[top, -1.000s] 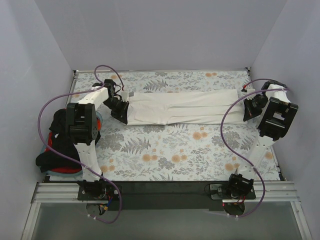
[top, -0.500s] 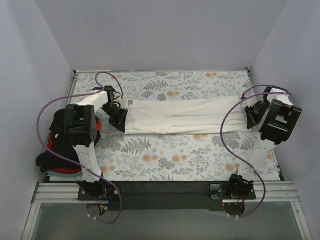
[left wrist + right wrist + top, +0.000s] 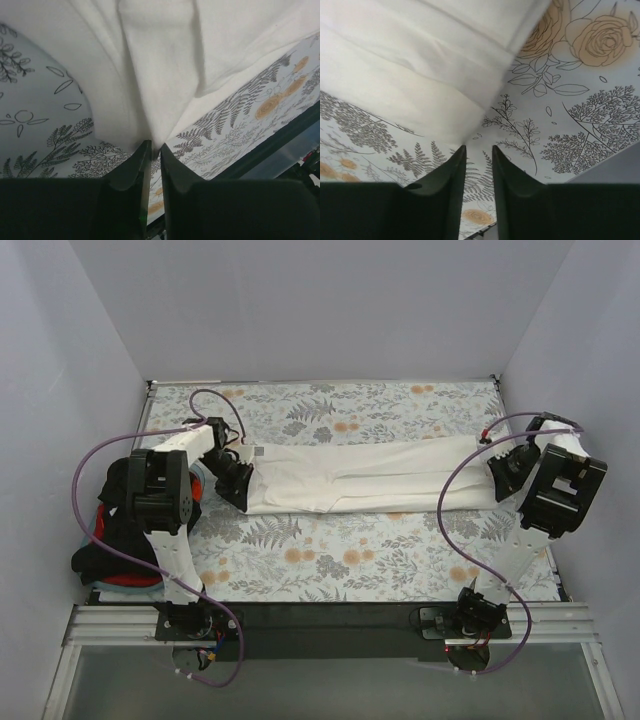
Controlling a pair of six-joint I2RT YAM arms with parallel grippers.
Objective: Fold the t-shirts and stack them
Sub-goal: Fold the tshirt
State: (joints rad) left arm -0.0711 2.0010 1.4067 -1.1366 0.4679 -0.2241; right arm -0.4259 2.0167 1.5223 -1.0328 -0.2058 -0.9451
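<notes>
2 grippers of mine are at the opposite ends of the off-white t-shirt, which lies folded into a long narrow band across the middle of the floral table cloth. my left gripper sits at the band's left end. its fingers are pressed almost together on a gathered fold of the cloth, and from that pinch the shirt fans up and away in soft creases. my right gripper sits at the band's right end, near the right wall. its fingers stand a little further apart, and a corner of the shirt tapers down to a point at their tips, not clamped there. at this end the cloth is raised just off the table cloth, with shadow under its edge. between my 2 hands the shirt runs nearly straight, its near edge sagging slightly toward the arm bases around the middle. well apart from it, off the left edge of the table and behind my left arm, a black t-shirt lies heaped over a red t-shirt. neither gripper touches them.
</notes>
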